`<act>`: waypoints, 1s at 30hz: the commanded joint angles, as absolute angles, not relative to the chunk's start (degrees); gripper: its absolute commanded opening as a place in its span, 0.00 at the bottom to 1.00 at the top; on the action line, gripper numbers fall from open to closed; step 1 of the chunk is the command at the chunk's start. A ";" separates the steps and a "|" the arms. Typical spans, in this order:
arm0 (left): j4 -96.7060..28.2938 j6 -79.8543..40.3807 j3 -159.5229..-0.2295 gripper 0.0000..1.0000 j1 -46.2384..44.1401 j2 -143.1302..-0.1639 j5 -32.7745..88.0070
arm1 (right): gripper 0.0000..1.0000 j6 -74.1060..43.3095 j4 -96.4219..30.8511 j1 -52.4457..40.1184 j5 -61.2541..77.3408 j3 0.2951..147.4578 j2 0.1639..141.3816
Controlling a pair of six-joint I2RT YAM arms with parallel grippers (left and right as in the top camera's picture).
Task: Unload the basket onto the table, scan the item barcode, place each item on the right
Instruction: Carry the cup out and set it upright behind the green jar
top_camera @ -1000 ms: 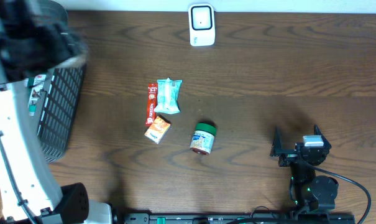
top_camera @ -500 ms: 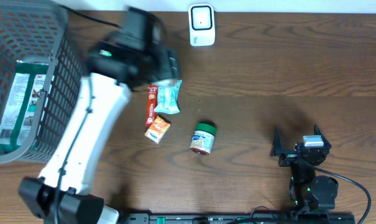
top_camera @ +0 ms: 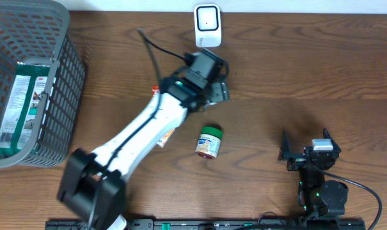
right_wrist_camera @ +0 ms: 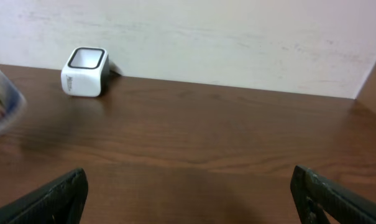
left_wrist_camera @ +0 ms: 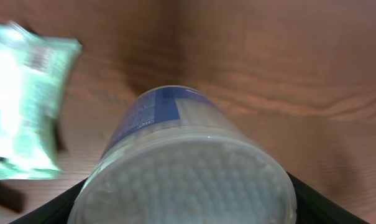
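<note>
While the right gripper (top_camera: 306, 142) is resting near the front edge of the dark wood-grain table (top_camera: 295, 70), its two black fingers spread wide with nothing between them, the left arm (top_camera: 139, 137) is reaching across the middle of the tabletop. A small jar (top_camera: 210, 142) with a green lid is standing upright just ahead of that idle claw, and an orange packet (top_camera: 167, 135) is peeking out from under the arm. Farther on, the left gripper (left_wrist_camera: 181, 208) is clamping a round, clear plastic tub (left_wrist_camera: 181, 168), blue-labelled and packed with cotton swabs whose white tips are showing through its end. The tub is hanging above the table, beside a crinkled teal pouch (left_wrist_camera: 20, 106) and just short of the white, rounded-square scanner (top_camera: 207, 25) standing at the far edge. At far left, a grey plastic lattice basket (top_camera: 71, 83) is holding a green-and-white box (top_camera: 17, 112).
</note>
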State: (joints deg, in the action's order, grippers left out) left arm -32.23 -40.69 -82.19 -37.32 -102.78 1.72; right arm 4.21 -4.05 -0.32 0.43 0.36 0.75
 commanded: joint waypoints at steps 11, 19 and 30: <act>-29.17 -43.40 -81.87 0.74 -38.22 -111.11 2.76 | 0.99 4.78 -4.29 -0.47 0.71 0.30 0.78; -29.02 -43.11 -82.41 0.93 -38.22 -110.96 2.92 | 0.99 4.78 -4.29 -0.47 0.69 0.32 0.78; -29.98 -37.28 -83.07 0.93 -38.15 -104.57 1.65 | 0.99 4.78 -4.29 -0.47 0.69 0.32 0.78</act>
State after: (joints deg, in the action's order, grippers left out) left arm -29.50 -40.64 -81.93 -38.30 -109.23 2.98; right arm 4.21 -4.05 -0.32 0.43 0.36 0.75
